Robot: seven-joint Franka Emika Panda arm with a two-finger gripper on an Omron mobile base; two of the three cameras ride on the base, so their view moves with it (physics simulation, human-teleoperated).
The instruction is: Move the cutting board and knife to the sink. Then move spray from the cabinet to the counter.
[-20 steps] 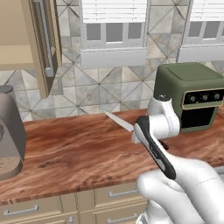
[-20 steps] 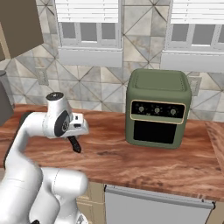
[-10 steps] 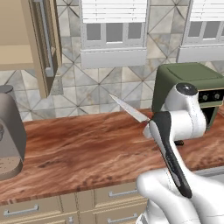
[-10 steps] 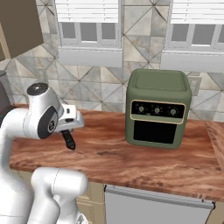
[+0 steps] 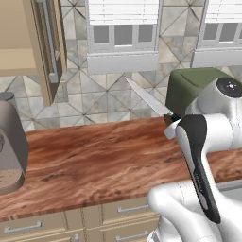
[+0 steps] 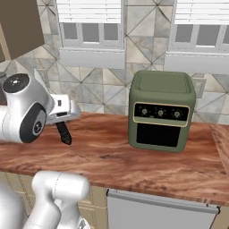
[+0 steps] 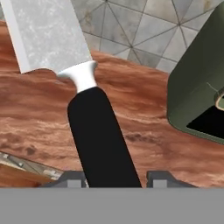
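With the fingers [image 7: 114, 177] clamped on its black handle, the knife [image 7: 83, 113] hangs in the air above the counter [image 5: 94, 160]; carry it level, blade clear of the green oven [image 6: 162, 109], toward the sink.

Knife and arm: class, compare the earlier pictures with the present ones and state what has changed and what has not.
The arm has swung the knife higher above the counter; its blade now points up towards the wall tiles. The fingers stay closed on the black handle. The green oven and coffee machine have not moved.
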